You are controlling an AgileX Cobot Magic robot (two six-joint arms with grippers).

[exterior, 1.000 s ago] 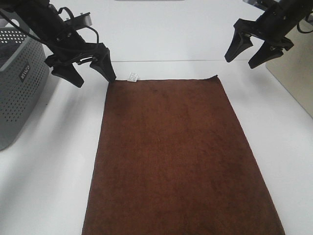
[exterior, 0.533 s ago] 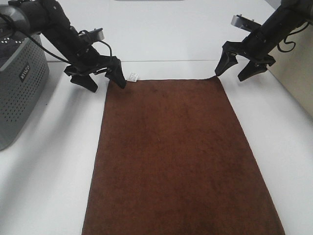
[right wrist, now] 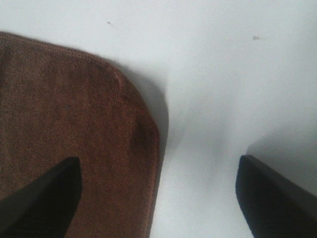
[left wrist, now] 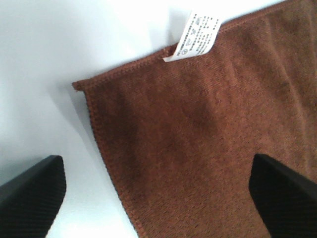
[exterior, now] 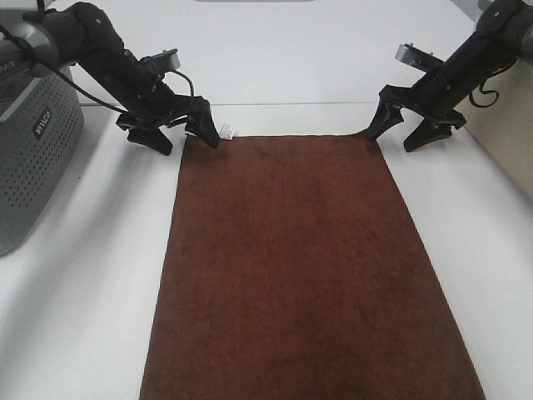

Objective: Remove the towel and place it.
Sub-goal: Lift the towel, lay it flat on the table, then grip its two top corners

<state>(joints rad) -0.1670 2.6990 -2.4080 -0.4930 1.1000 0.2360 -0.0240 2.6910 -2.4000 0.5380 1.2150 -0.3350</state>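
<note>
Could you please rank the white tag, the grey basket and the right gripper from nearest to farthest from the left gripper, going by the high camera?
From the left gripper:
1. white tag, right beside it at the towel corner.
2. grey basket, off to the left.
3. right gripper, across at the opposite far corner.

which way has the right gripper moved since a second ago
Yes: the right gripper has dropped down and inward, now open astride the far right corner of the towel.
</note>
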